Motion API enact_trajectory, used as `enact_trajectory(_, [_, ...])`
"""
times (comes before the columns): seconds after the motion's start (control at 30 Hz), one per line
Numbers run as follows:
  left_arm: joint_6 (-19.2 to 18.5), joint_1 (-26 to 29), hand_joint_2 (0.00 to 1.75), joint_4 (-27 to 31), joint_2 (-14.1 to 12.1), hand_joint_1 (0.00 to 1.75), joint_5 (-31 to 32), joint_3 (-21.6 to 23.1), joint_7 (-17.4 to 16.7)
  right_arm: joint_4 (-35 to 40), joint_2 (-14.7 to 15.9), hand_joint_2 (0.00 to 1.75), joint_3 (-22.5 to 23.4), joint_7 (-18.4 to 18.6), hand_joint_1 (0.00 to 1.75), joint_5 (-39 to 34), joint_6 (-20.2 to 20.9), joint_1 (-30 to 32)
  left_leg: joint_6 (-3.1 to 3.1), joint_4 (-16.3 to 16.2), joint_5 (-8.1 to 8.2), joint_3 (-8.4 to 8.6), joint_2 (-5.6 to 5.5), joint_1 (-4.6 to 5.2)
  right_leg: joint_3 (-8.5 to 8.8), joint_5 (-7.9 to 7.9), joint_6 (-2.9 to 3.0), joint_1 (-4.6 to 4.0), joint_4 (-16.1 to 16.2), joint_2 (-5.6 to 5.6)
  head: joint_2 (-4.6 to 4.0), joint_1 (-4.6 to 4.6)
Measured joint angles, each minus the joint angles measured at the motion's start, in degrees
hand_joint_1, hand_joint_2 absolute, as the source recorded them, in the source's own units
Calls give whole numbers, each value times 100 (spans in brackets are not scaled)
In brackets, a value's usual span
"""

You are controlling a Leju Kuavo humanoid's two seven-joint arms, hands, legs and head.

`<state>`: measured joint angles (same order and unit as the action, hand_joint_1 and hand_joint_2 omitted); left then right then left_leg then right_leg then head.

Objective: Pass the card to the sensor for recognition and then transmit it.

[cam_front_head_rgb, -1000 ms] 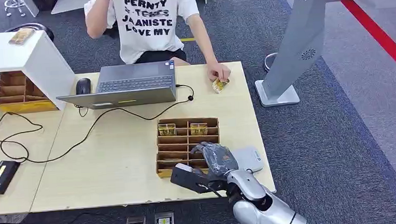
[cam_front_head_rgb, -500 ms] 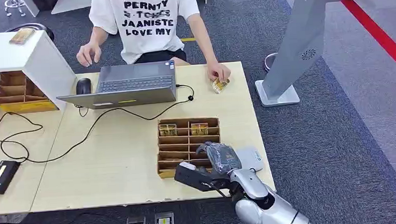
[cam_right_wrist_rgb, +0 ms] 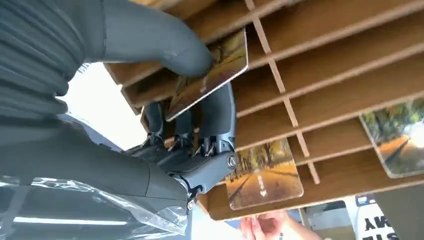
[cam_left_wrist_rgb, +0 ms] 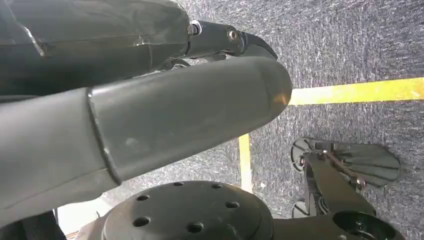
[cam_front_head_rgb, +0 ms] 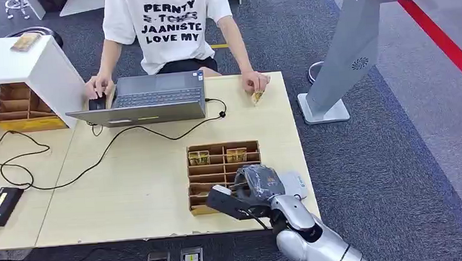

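Observation:
My right hand [cam_front_head_rgb: 255, 187] is over the near rows of a wooden slotted card box [cam_front_head_rgb: 214, 168] on the table. In the right wrist view the thumb and fingers of that hand [cam_right_wrist_rgb: 186, 106] pinch a picture card [cam_right_wrist_rgb: 223, 64] at a slot of the box [cam_right_wrist_rgb: 325, 80]. Two more cards [cam_front_head_rgb: 198, 158] stand in the far row. A grey-white flat sensor pad [cam_front_head_rgb: 293, 185] lies just right of the box, partly behind my hand. My left hand [cam_left_wrist_rgb: 150, 115] hangs over the carpet, fingers straight, holding nothing.
A person sits at the table's far side, one hand on a mouse [cam_front_head_rgb: 97, 100], the other holding a card [cam_front_head_rgb: 257, 95]. A laptop [cam_front_head_rgb: 148, 100] with a black cable, a white shelf [cam_front_head_rgb: 28, 65] and a grey kiosk stand [cam_front_head_rgb: 348, 51] are around.
The person's raised hand came down onto the mouse. My right hand shifted slightly right, and the card box slid a little toward the table's near edge.

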<state>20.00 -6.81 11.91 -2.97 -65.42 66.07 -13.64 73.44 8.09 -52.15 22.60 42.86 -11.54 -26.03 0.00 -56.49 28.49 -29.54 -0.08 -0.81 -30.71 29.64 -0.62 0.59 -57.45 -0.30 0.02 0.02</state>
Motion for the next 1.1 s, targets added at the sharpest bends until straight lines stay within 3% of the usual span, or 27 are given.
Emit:
enact_trajectory(0.23, [-2,1,0,0,0,0,2,0,0,0,9,175,50,0,168,2,-11,0,0,0,0,1,0,0,0,0,0,0,0,2,0,0])
enact_trajectory(0.57, [-13,1,0,0,0,0,0,0,0,0,9,175,83,-9,162,-11,-11,1,0,0,0,1,0,0,0,-1,0,0,0,1,0,0])
enact_trajectory(1.1, [-61,1,0,0,-4,0,0,0,0,227,11,175,83,-2,169,-229,-2,-46,0,0,0,1,0,0,0,-1,0,0,0,1,0,0])
